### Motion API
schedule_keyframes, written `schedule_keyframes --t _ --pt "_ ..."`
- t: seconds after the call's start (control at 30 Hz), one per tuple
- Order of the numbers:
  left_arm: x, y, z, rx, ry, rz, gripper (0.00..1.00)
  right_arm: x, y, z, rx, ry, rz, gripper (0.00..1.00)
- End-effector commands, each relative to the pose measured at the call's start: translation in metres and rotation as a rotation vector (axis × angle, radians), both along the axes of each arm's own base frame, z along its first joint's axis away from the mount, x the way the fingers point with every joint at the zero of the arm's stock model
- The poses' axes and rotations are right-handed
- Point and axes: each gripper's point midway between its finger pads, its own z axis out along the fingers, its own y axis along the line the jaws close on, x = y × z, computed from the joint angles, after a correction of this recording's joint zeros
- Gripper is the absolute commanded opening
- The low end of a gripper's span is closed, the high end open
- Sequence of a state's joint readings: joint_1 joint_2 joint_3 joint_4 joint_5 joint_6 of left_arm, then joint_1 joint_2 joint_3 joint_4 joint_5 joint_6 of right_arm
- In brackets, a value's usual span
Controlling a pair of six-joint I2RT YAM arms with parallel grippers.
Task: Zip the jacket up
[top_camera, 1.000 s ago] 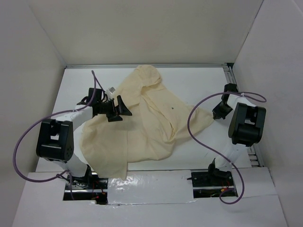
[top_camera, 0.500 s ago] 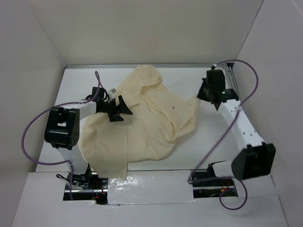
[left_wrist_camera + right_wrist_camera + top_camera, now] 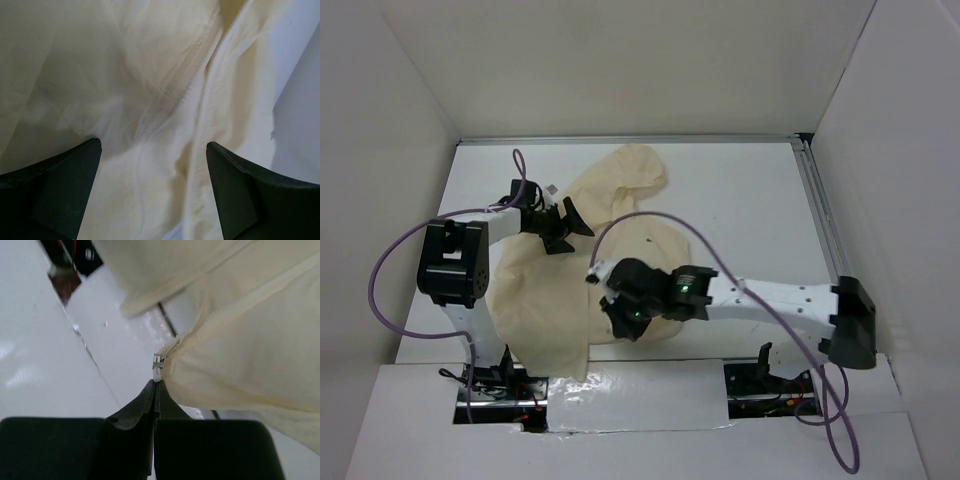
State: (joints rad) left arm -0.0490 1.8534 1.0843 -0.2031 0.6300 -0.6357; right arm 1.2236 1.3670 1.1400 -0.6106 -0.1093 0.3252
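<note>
Touching right pincer [image 3: 155, 385] tips: jacket [image 3: 240, 355] zipper slider.

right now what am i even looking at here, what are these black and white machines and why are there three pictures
These are two robot arms bolted to the near edge of a white table. One picture looks down from a fixed camera above and behind them; the other two come from small cameras on each wrist, so each shows that arm's own black fingers.

On the table lies a soft, pale cream-yellow hooded fabric jacket, crumpled.

The left gripper hangs over the jacket's upper part with its two fingers spread wide, holding nothing.

The right gripper has reached across to the jacket's near edge. Its jaws are shut, with the small metal zipper slider right at their tips; they appear to pinch its pale tab, though that is too small to confirm.
</note>
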Motion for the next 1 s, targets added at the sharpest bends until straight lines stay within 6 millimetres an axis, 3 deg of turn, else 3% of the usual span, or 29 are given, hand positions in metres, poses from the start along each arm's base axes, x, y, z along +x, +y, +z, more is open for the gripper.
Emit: schedule_keyframes --t 0.0,0.13,0.27,0.3,0.33,0.37,0.4,0.57,0.6,0.67,0.77,0.83,0.97 --pt "0.007 0.004 0.0 -0.007 0.01 0.026 0.99 -0.042 0.018 -0.02 -0.006 0.136 0.15 0.0" --pt "0.013 0.008 0.001 -0.002 0.012 0.032 0.99 -0.065 0.016 -0.04 0.002 0.226 0.267 0.0" --pt "0.02 0.006 0.005 -0.023 -0.007 0.023 0.99 -0.064 0.006 -0.065 -0.016 0.315 0.326 0.04" --pt "0.022 0.005 0.005 -0.028 -0.007 0.018 0.99 -0.065 0.001 -0.074 -0.02 0.359 0.337 0.31" --pt "0.026 0.003 0.006 -0.035 -0.01 0.013 0.99 -0.061 0.0 -0.074 -0.008 0.386 0.33 0.47" --pt "0.026 0.003 0.008 -0.04 -0.006 0.01 0.99 -0.044 -0.003 -0.071 0.006 0.407 0.28 0.52" --pt "0.027 0.002 0.008 -0.042 -0.011 0.006 0.99 -0.041 -0.002 -0.056 0.048 0.403 0.287 0.99" --pt "0.024 0.001 0.015 -0.051 -0.034 -0.017 0.99 -0.015 -0.009 -0.007 0.112 0.177 0.167 1.0" --pt "0.02 0.0 0.02 -0.054 -0.048 -0.021 0.99 0.003 -0.014 0.007 0.138 0.126 0.061 1.0" --pt "0.014 -0.004 0.026 -0.057 -0.06 -0.032 0.99 0.028 -0.027 0.01 0.156 0.114 -0.077 1.0" --pt "-0.002 -0.007 0.035 -0.025 -0.077 -0.032 0.99 0.055 -0.043 -0.009 0.108 0.168 -0.264 1.0" --pt "-0.026 -0.013 0.046 0.005 -0.07 -0.033 0.99 0.074 -0.062 -0.036 0.018 0.169 -0.409 1.0" --pt "-0.073 -0.012 0.06 0.13 -0.1 0.015 0.99 0.088 -0.085 -0.076 -0.127 0.144 -0.551 1.0"
